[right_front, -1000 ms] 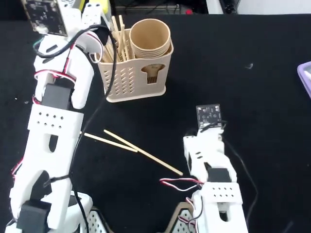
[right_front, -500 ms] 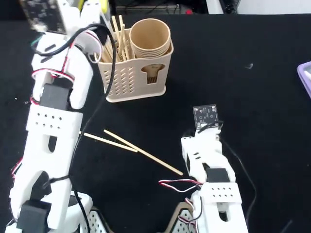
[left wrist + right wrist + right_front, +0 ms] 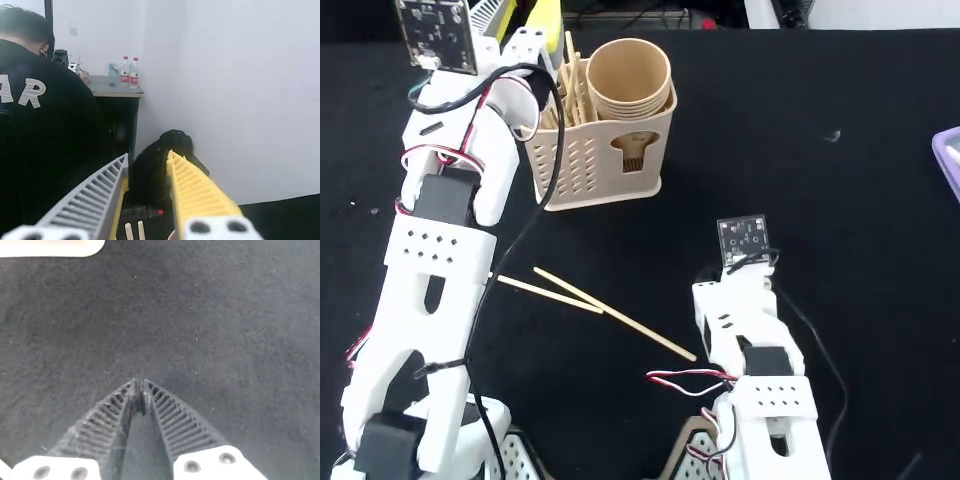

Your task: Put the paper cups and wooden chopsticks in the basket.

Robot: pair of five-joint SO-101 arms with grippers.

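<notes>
Basket (image 3: 605,150) stands upright near the desk's (image 3: 840,110) far edge, left of centre. Cups (image 3: 628,75) sit nested in one stack, mouth up, in its right compartment. A bunch of chopsticks (image 3: 570,85) stands on end in the left compartment, tips poking above the rim.

Two loose chopsticks (image 3: 620,320) lie flat on the desk toward the near edge, btwn the two arms. They touch partway along & splay into a narrow V that opens toward the L arm. The one that reaches farther ends just beside the R arm.

L end effector (image 3: 147,156) is up at the far edge, just beside the basket's left side & above the bunch. Its fingers are spread, grey & yellow well apart, w/ nothing pinched. In the left wrist view two chopstick tips show low in the gap, seemingly clear of both fingers.

R end effector (image 3: 139,390) is pressed together, tips meeting, holding nothing. It points down at bare desk near the middle, right of the loose pair.

A purple item (image 3: 950,160) sits at the desk's right edge.
</notes>
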